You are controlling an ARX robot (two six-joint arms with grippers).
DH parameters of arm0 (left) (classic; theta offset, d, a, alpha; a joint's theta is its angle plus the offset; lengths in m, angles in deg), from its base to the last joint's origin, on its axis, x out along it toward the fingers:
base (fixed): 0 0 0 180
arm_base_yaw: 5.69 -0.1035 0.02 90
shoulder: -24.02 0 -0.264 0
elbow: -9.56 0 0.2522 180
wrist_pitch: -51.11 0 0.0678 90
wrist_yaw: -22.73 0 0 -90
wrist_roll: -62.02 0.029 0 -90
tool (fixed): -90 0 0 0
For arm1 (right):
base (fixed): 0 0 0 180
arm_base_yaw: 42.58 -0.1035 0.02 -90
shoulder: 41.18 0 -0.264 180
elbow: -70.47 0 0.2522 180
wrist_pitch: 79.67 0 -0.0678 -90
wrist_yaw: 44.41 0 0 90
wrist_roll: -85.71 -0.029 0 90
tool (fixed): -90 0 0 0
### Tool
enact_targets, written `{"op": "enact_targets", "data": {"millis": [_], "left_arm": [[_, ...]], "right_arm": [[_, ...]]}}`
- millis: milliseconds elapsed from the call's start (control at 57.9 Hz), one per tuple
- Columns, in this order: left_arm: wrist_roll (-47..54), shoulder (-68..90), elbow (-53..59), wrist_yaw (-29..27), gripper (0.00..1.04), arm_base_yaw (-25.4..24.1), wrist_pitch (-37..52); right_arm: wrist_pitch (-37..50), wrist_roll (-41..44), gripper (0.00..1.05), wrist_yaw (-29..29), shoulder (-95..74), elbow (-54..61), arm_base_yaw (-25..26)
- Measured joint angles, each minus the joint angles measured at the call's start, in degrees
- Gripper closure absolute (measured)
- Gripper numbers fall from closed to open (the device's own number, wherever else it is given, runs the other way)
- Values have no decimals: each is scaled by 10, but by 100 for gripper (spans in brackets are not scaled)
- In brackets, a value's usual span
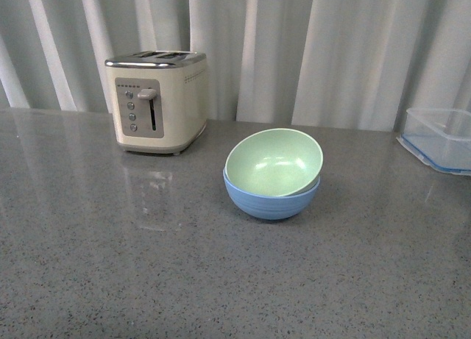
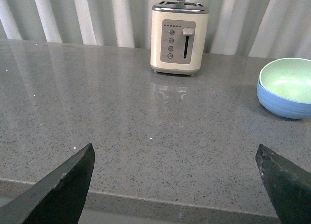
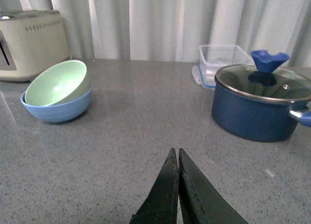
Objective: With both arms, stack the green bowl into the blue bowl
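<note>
The green bowl (image 1: 274, 161) sits tilted inside the blue bowl (image 1: 271, 198) on the grey counter, near the middle in the front view. Both bowls also show in the left wrist view, green (image 2: 287, 79) in blue (image 2: 282, 102), and in the right wrist view, green (image 3: 56, 83) in blue (image 3: 58, 110). Neither arm shows in the front view. My left gripper (image 2: 176, 158) is open and empty over the counter's near edge, far from the bowls. My right gripper (image 3: 175, 156) is shut and empty, low over the counter, apart from the bowls.
A cream toaster (image 1: 156, 100) stands behind and left of the bowls. A clear blue-rimmed container (image 1: 440, 139) sits at the far right. A dark blue pot with a glass lid (image 3: 262, 102) stands in the right wrist view. Curtains hang behind the counter.
</note>
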Motion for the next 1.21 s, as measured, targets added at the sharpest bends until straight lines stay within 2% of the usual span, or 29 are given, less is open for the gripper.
{"op": "enact_targets", "data": {"millis": [242,794,1208], "left_arm": [[0,0,0,0,7,0,0],[0,0,0,0,7,0,0],[0,0,0,0,7,0,0]], "right_arm": [[-1,1,103,0,0,0,0],[-1,1,10,0,0,0,0],[-1,0,10,0,0,0,0]]}}
